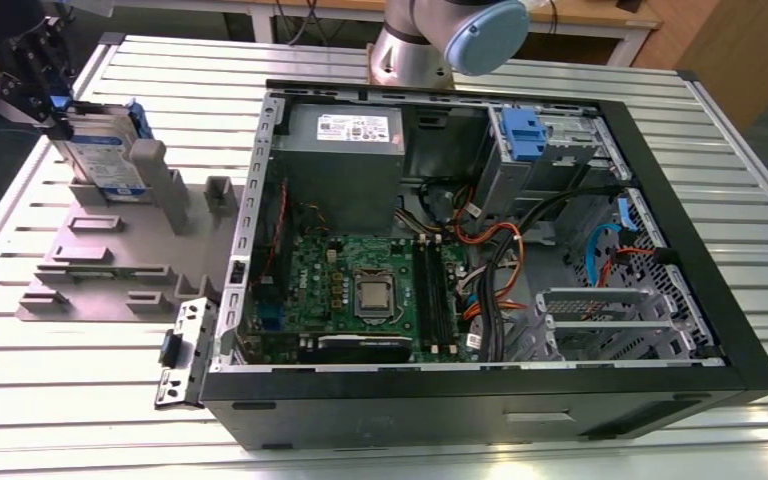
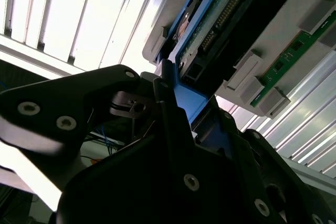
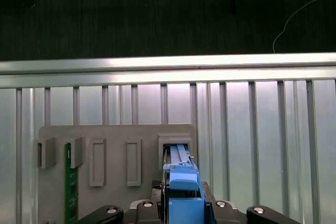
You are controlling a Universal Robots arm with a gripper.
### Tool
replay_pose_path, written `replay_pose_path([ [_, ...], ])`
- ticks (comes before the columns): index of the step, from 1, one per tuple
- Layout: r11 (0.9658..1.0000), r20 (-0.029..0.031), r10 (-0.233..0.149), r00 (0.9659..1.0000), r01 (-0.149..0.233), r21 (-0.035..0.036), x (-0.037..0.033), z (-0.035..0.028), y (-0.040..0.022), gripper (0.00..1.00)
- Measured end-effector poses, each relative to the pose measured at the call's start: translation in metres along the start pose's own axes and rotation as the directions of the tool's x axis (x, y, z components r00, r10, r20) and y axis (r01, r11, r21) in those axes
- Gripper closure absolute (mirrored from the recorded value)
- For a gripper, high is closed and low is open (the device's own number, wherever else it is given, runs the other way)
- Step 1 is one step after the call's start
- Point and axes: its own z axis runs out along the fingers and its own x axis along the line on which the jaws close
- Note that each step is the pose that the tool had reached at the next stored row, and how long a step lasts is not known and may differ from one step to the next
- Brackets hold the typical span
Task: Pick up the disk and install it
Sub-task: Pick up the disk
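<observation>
We found the gripper poised vertically above the grey holder. It was clamped on the upright disk.

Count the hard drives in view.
1: the disk stands on edge in the grey holder at the exterior view's left, with the gripper at its upper edge. Bays in the computer case may hide more.

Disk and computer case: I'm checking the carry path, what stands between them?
Exterior view: two upright posts of the grey holder tray stand between disk and computer case.
</observation>
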Motion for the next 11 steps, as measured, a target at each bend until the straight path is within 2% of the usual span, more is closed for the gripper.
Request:
replay_pose_path([
  [6, 1.0, 0.0, 0.0, 1.0, 0.0, 0.0, 0.0, -0.0003, 0.0002, 0.64],
  [11, 1.0, 0.0, 0.0, 1.0, 0.0, 0.0001, 0.0, -0.0053, 0.0003, 0.64],
])
